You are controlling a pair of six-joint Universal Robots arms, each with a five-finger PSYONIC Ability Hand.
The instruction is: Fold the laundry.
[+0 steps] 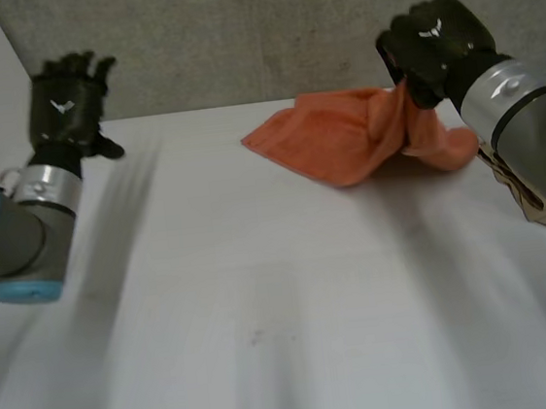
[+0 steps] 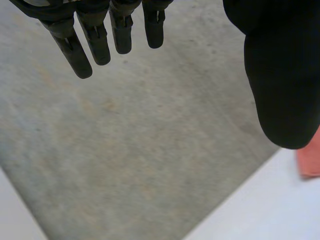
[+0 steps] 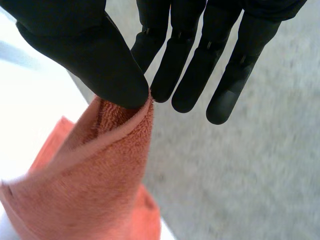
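While under towel (image 1: 344, 138), table (image 1: 265, 313); backdrop (image 1: 235, 33) grey.

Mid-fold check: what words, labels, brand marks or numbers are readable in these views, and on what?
No readable text anywhere.
Back of the black left hand: small white emblem, a shape, no letters.
Back of the black right hand: same white emblem, no letters.
Orange terry towel, pinched by the right hand: no tag or print visible.
White table: unmarked.

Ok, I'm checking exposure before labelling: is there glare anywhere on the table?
Right wrist view: the table beside the orange towel is washed out to bright white; head view: evenly lit, no hard glare; left wrist view: likewise.
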